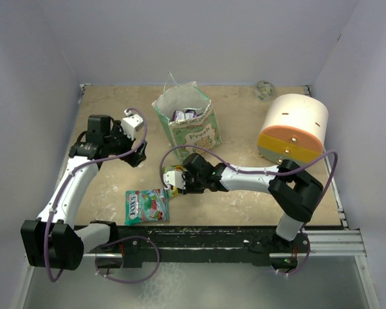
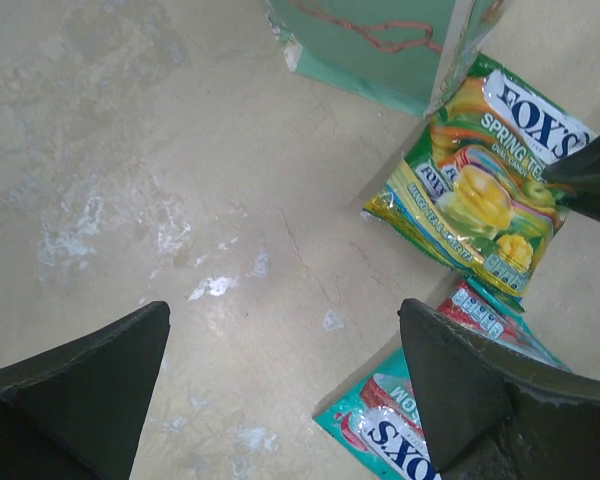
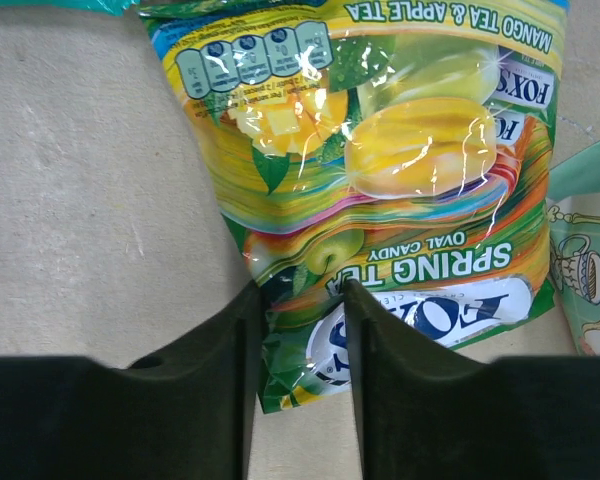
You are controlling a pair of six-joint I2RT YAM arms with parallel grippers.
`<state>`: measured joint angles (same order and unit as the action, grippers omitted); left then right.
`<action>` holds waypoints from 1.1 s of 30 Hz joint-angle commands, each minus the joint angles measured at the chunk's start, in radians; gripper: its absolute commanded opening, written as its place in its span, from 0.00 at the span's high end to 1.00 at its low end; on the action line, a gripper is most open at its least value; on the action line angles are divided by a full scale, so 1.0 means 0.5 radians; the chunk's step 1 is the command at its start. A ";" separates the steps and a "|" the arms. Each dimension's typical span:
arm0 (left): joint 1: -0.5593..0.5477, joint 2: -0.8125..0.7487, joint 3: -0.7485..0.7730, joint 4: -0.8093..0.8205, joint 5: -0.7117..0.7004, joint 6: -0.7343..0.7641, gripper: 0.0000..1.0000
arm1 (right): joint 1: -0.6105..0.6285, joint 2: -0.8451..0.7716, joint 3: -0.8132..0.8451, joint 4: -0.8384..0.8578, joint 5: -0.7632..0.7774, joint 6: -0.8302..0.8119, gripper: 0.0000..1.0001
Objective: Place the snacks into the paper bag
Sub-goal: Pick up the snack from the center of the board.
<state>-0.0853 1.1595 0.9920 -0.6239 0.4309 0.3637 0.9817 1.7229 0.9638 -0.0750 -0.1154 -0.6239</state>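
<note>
Right gripper, reached low across the table, is clamped on the yellow-green packet; left gripper is held raised, jaws wide apart.

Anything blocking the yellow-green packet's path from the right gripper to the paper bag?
Nothing visible. The right gripper pinches the yellow-green packet just in front of the paper bag; hardly any table between, bag mouth open.

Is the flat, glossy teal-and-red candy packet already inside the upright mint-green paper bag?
No, the teal-and-red candy packet lies flat on the tabletop, well outside the mint-green paper bag.
</note>
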 commanded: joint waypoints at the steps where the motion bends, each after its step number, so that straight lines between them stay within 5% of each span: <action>1: 0.011 -0.114 -0.067 0.111 0.062 0.098 0.01 | 0.003 -0.016 0.051 -0.087 -0.039 0.069 0.74; 6: 0.011 -0.181 -0.104 0.113 0.106 0.194 0.01 | -0.003 -0.166 0.103 -0.177 -0.174 0.140 1.00; 23: 0.005 -0.414 -0.270 -0.025 1.120 0.776 0.02 | -0.479 -0.465 0.438 -0.525 -1.150 0.505 1.00; 33: -0.335 -0.267 -0.263 -0.225 1.094 1.321 0.05 | -0.545 -0.446 0.527 -0.483 -1.335 0.691 1.00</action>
<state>-0.1822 0.9955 0.8543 -0.7101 0.9360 0.8753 0.7197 1.5234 1.1572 -0.3477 -0.6918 -0.3359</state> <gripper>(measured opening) 0.955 0.011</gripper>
